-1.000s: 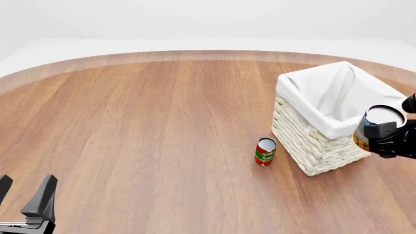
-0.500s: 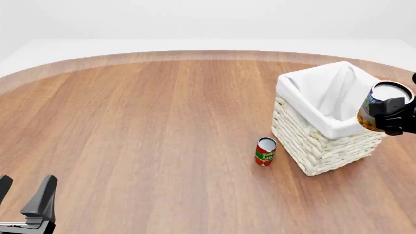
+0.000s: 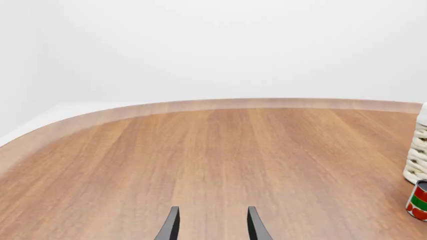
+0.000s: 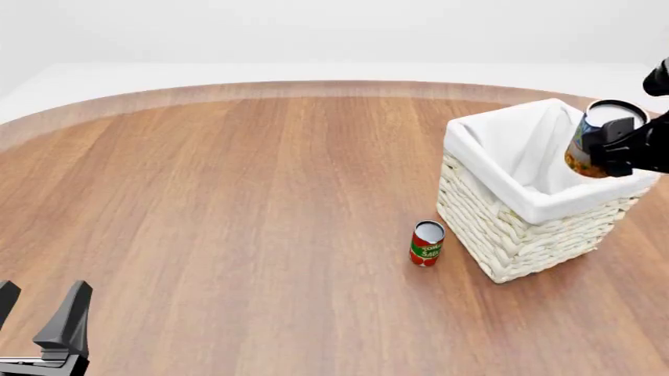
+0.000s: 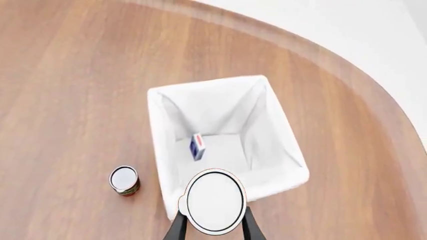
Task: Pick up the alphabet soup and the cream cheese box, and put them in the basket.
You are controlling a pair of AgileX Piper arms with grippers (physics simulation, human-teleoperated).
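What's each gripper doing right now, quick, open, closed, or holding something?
Left gripper: open, holding nothing, low over the table.
Right gripper: closed on the alphabet soup, held above the basket.

Little to read. On the green band of the red can (image 4: 425,244), standing on the worktop (image 4: 240,211) just beside the basket (image 4: 522,235), pale lettering, seemingly "TOMA" above "SAUC", too small to be sure. On the alphabet soup (image 4: 594,149) label, blue and orange patches only, nothing legible. On the cream cheese box (image 5: 197,146) inside the basket, blue and red marks, unreadable.
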